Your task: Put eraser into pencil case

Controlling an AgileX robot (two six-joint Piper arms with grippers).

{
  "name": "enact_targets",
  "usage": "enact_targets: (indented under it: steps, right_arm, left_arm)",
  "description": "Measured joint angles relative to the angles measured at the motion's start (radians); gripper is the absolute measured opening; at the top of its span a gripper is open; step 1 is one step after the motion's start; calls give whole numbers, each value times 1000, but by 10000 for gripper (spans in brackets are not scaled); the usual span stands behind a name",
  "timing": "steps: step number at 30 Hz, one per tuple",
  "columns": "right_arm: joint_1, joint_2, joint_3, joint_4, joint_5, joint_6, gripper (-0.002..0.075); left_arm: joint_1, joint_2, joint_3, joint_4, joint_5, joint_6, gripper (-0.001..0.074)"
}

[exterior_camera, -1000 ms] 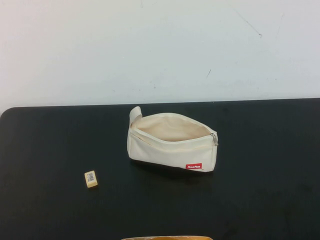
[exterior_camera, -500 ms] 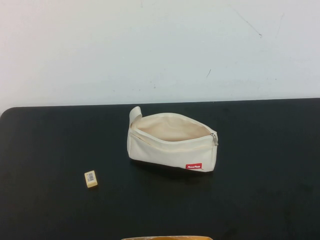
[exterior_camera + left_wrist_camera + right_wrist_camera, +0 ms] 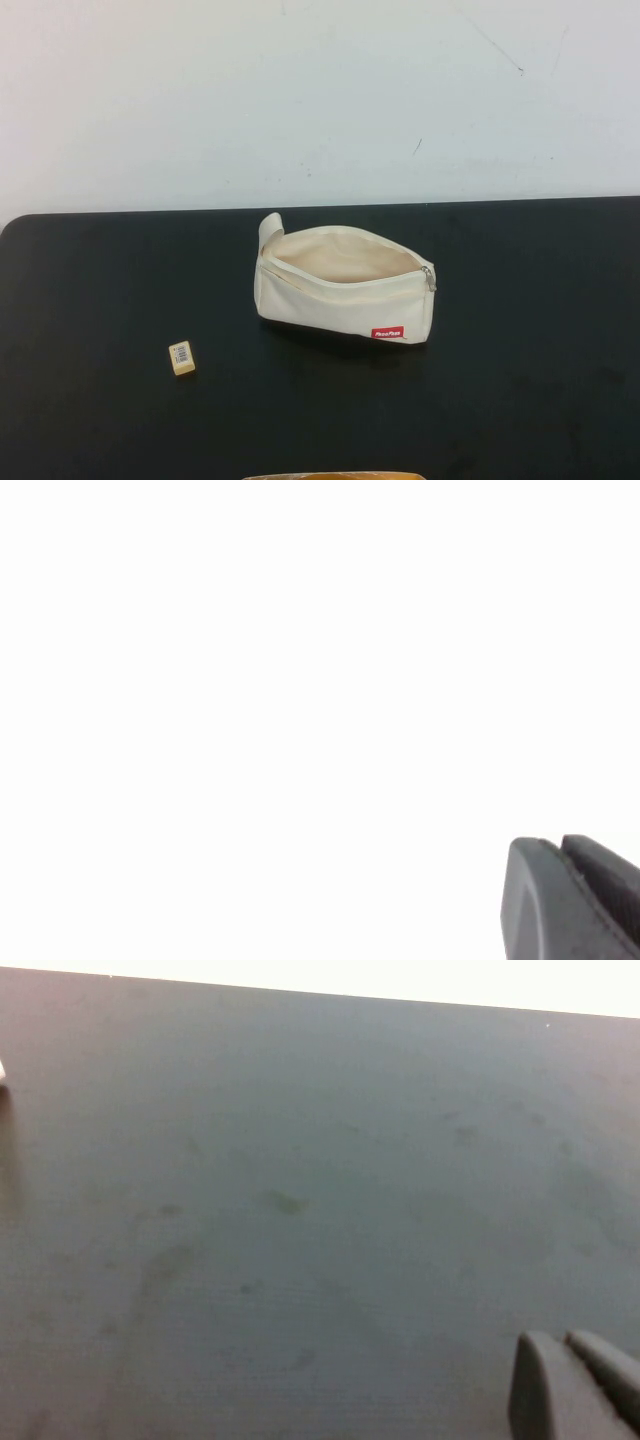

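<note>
Only the high view shows the eraser [image 3: 181,358] lying on the black table [image 3: 520,400], well left of the unzipped pencil case [image 3: 345,286]. Neither arm appears there. Each wrist view shows the left gripper [image 3: 575,900] against white and the right gripper [image 3: 575,1385] above bare table, fingers together.

No visible change; eraser [image 3: 182,358], pencil case [image 3: 345,288] seemingly in the same places

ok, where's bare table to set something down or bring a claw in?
Bare table right of the pencil case, behind it up to the wall, and between it and the eraser. Nowhere crowded. Left claw faces blank white; right claw hangs over bare dark tabletop. Neither appears in the high view.
</note>
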State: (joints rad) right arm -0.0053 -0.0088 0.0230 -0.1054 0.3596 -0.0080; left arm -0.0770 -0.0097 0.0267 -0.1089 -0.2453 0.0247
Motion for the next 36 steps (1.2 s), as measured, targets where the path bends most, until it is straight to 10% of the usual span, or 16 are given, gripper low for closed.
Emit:
enact_targets:
  steps: [12,25,36]
  right_arm:
    - [0,0,0,0,0,0,0]
    - [0,0,0,-2,0,0,0]
    - [0,0,0,-2,0,0,0]
  left_arm:
    - [0,0,-7,-12,-284,0,-1]
    - [0,409,-640,-27,596,32,-1]
    - [0,941,-764,-160,704,32,-1]
